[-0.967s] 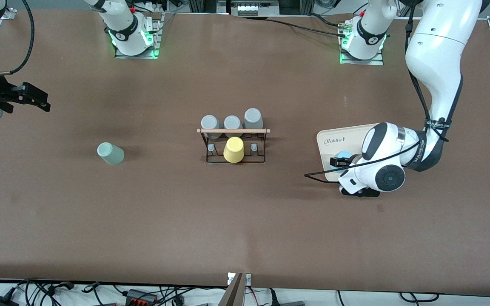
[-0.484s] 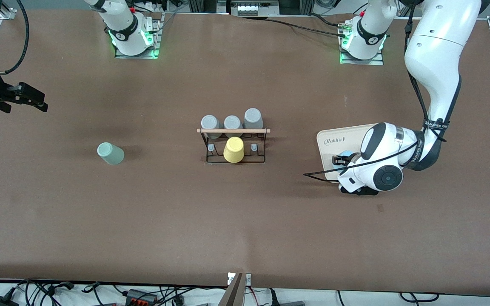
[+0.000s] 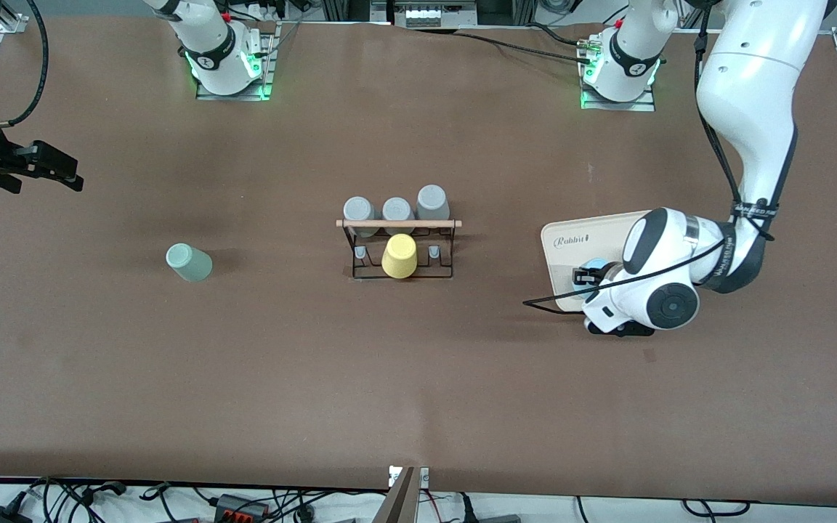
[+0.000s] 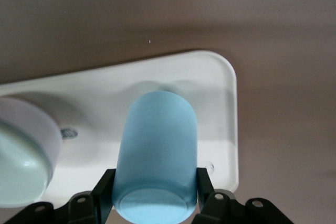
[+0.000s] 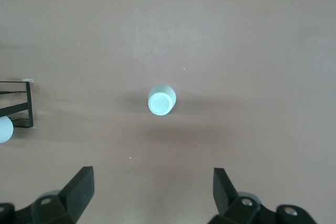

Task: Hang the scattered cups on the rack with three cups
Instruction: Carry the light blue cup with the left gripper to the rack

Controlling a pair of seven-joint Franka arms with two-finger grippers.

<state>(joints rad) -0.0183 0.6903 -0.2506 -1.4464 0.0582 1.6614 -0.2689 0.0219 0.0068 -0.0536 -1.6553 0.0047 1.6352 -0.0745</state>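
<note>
My left gripper (image 3: 587, 280) is shut on the light blue cup (image 3: 591, 266) just over the beige tray (image 3: 585, 236). In the left wrist view both fingers press the sides of the light blue cup (image 4: 157, 145) near its base, with the left gripper (image 4: 155, 178) around it. The sage green cup (image 3: 189, 262) lies on the table toward the right arm's end and also shows in the right wrist view (image 5: 161, 100). My right gripper (image 3: 55, 165) hangs open and empty high over that end; in its own view the right gripper (image 5: 153, 176) is wide open. The black rack (image 3: 400, 270) stands mid-table.
The rack holds a yellow cup (image 3: 399, 256) and three grey cups (image 3: 397, 209) behind its wooden rod (image 3: 398, 224). A white round object (image 4: 21, 156) sits on the tray (image 4: 220, 93) beside the blue cup. The rack's corner (image 5: 21, 103) shows in the right wrist view.
My left hand with the blue cup has stayed about where it was. My right gripper held still.
</note>
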